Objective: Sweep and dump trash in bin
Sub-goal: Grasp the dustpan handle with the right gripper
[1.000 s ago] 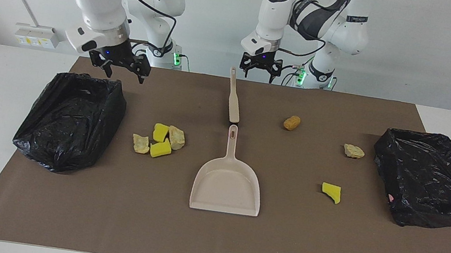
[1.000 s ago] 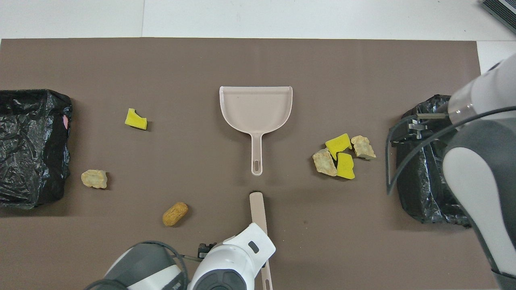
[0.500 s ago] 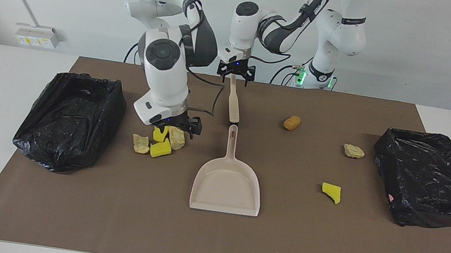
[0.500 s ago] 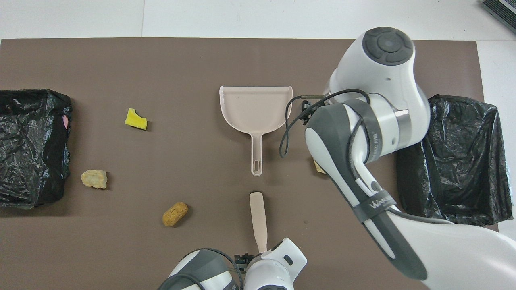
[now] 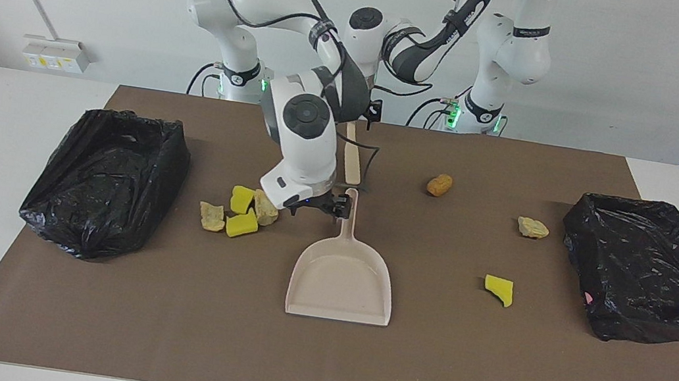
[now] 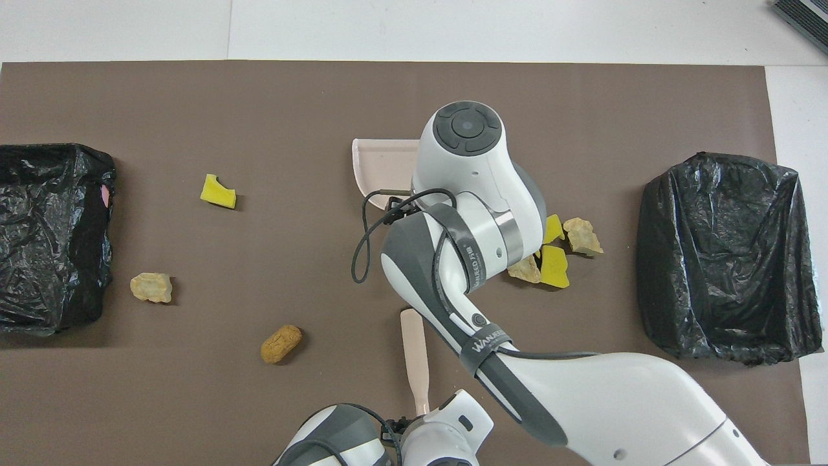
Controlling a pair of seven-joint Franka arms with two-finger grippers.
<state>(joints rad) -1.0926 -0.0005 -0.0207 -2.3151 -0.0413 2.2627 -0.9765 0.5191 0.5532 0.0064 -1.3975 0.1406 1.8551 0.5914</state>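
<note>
bins flank dustpan; scrap cluster beside its handle.

A beige dustpan lies mid-mat, a beige-handled brush just beside its handle, both on brown mat.

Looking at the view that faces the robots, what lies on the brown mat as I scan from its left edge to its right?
Black bin bag → clustered scraps → dustpan → orange-brown lump → yellow sponge piece → tan lump → second bin bag.
</note>
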